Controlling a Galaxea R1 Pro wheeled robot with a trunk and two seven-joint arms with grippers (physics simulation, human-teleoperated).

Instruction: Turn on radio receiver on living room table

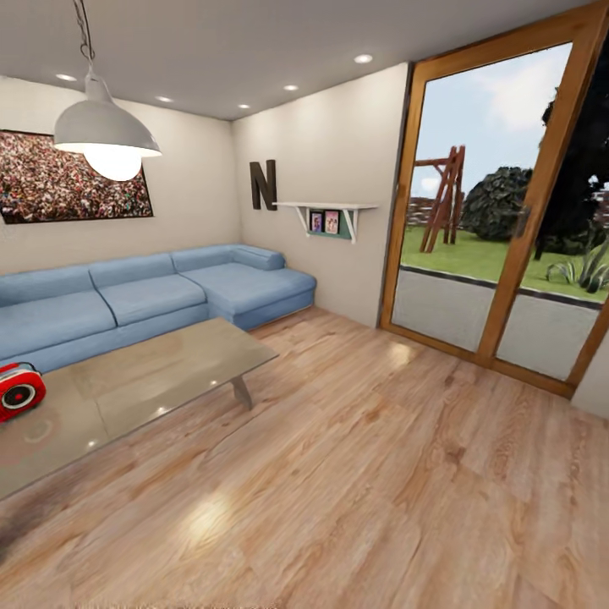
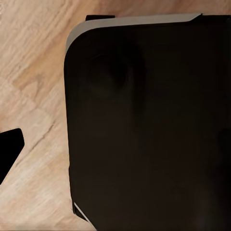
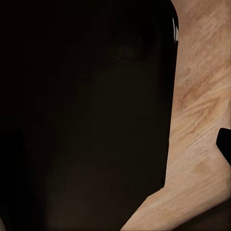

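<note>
the small rounded red radio receiver with a white band and round black dial [image 1: 19, 390] sits on the large low rectangular table with a glossy grey-brown top [image 1: 152, 372], at the end of the table farthest from the wood-framed glass door [image 1: 499, 211]. it probably stands near the table's edge so its dial faces out and an arm can reach it. the picture's border cuts off part of the radio, so its switch is hard to make out. the long blue sectional sofa [image 1: 152, 292] runs just behind the table, on the light wood plank floor [image 1: 381, 474]. each wrist view shows a large dark body panel over the planks, likely because the arms hang folded by the robot while it travels. i cannot tell whether either gripper is open or closed.
</note>
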